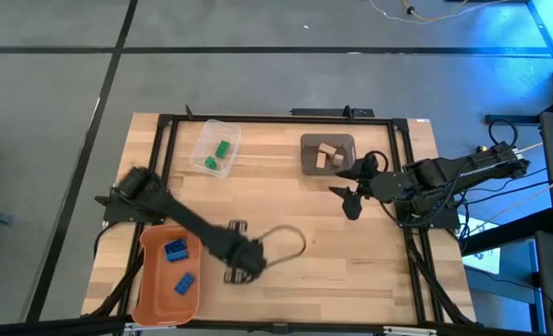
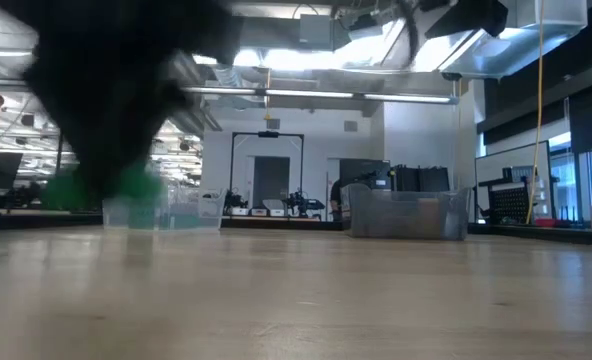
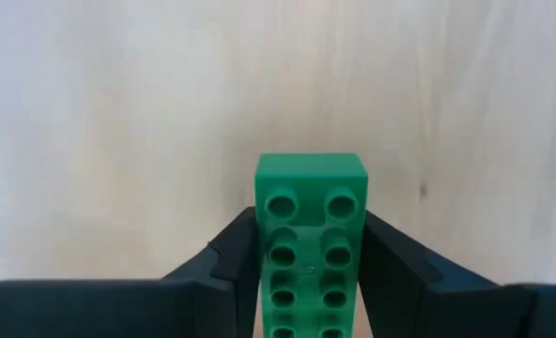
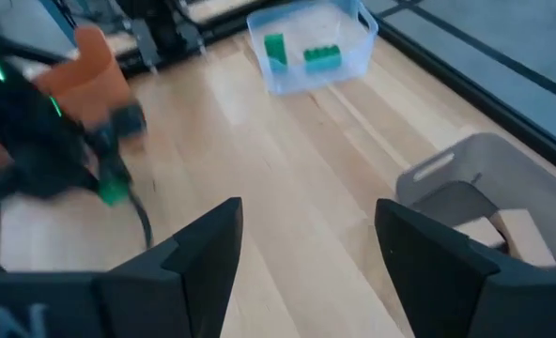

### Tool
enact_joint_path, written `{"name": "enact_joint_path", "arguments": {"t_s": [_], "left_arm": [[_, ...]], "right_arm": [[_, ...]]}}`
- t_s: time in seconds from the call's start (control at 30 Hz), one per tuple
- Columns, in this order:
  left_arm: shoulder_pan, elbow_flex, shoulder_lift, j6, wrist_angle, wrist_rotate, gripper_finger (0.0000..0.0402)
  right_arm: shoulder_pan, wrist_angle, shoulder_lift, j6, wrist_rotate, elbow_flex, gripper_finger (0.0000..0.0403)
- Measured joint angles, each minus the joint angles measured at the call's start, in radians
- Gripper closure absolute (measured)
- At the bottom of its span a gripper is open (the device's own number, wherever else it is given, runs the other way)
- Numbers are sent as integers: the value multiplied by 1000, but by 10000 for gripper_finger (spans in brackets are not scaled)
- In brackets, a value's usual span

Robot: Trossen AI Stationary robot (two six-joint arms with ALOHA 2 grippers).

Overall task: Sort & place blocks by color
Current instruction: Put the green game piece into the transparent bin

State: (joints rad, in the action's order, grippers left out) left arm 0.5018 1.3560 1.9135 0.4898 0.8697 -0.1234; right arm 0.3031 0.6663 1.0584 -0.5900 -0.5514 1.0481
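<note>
In the high view the left gripper (image 1: pixel 242 264) sits low and just left of centre on the wooden table (image 1: pixel 351 261), its arm running up-left toward the table's left edge, and the left wrist view shows its two dark fingers (image 3: pixel 231 268) clamped on the long sides of a green studded block (image 3: pixel 311 239), which juts forward over bare wood. The same green block shows as a small blurred spot at the far arm's tip in the left of the right wrist view. The right gripper (image 1: pixel 349 198) hangs right of centre in the high view, just below the grey bin (image 1: pixel 306 159), and the right wrist view shows its fingers (image 4: pixel 208 249) spread wide apart with nothing between them. The grey bin, upper centre of the high view, holds pale tan blocks (image 1: pixel 329 157). The clear bin (image 1: pixel 202 140), upper left of centre, holds two green blocks (image 1: pixel 219 156), also seen at the top of the right wrist view. The orange bin (image 1: pixel 150 280), at the lower left of the high view just beside the left arm, holds three blue blocks (image 1: pixel 178 265). In the low view a dark blurred arm fills the upper left, with a green smear beneath it near the clear bin, and the grey bin stands right of centre
</note>
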Motion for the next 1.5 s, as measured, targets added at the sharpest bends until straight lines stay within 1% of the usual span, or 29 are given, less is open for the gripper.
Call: {"name": "enact_joint_path", "arguments": {"t_s": [0.1, 0.17, 0.27, 0.33, 0.4, 0.47, 0.57, 0.63, 0.67, 0.73, 0.83, 0.93, 1.0, 1.07, 1.13, 1.2, 1.3, 1.4, 1.5], "left_arm": [[-75, 2, -123, -40, 14, -33, 276], [-146, 2, -218, -78, 1, -77, 276], [-263, 2, -372, -161, -60, -166, 276], [-346, -10, -471, -254, -152, -161, 276], [-444, -49, -563, -335, -280, -124, 276], [-551, -116, -647, -386, -445, -58, 276], [-684, -247, -752, -386, -682, 101, 276], [-743, -336, -801, -361, -807, 193, 276], [-763, -378, -817, -340, -875, 221, 276], [-786, -462, -842, -297, -1004, 259, 276], [-788, -573, -848, -234, -1205, 311, 276], [-773, -654, -840, -161, -1383, 316, 276], [-763, -685, -835, -138, -1436, 299, 276], [-757, -692, -832, -127, -1443, 292, 276], [-753, -692, -834, -125, -1453, 291, 276], [-748, -692, -834, -125, -1457, 290, 276], [-746, -692, -834, -124, -1458, 290, 276], [-746, -692, -834, -123, -1457, 286, 276], [-747, -690, -834, -128, -1442, 255, 276]], "right_arm": [[0, 42, 0, 5, 1, 0, 159], [0, 57, 0, 20, 2, 0, 159], [-1, 63, 0, 43, 3, 0, 159], [-6, 64, 0, 59, 4, 0, 159], [-15, 61, 0, 61, 6, -2, 159], [-31, 58, -1, 51, 17, -9, 159], [-56, 13, -1, 25, 59, -29, 159], [-68, -63, 0, 17, 80, -52, 159], [-73, -117, -1, 16, 83, -64, 159], [-86, -264, -1, 17, 90, -97, 159], [-116, -524, 0, 33, 92, -164, 159], [-151, -801, 0, 60, 103, -251, 159], [-172, -945, 0, 71, 124, -312, 159], [-194, -1059, 1, 67, 159, -360, 159], [-214, -1122, 1, 47, 212, -389, 159], [-225, -1135, 1, 44, 254, -400, 159], [-235, -1137, 1, 74, 286, -395, 159], [-243, -1139, 1, 134, 292, -391, 159], [-247, -1136, 1, 224, 284, -391, 159]]}}
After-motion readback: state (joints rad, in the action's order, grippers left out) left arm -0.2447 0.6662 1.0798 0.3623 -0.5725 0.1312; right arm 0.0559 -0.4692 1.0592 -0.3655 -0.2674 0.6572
